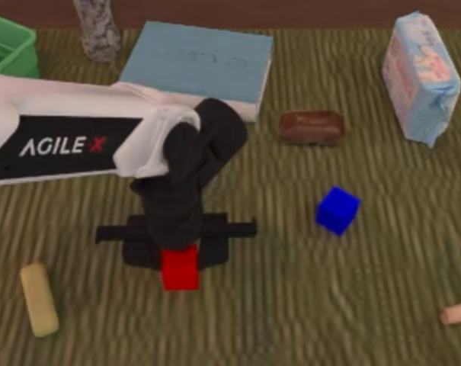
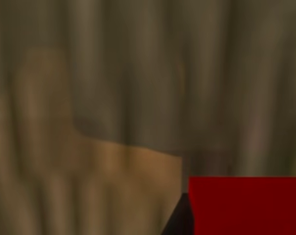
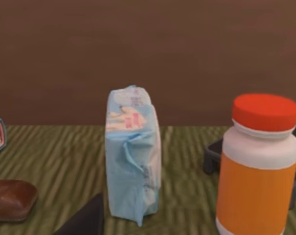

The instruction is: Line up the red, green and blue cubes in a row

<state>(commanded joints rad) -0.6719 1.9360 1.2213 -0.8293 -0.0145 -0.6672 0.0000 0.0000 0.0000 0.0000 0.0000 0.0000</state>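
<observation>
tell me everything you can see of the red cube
The small bright red plain cube looks solid and matte, with no markings. It sits upright, low and left of centre in the top view, over the green ribbed table mat. The left arm's black claw is directly over it, hiding its far edge; whether the claw grips it cannot be told. In the left wrist view a flat red face fills one corner. Nothing else touches it.

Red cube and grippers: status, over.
Left gripper over red cube, grip unconfirmed. Right arm out of top view. Blue cube loose to the right; green cube not seen. Nothing between red and blue.
</observation>
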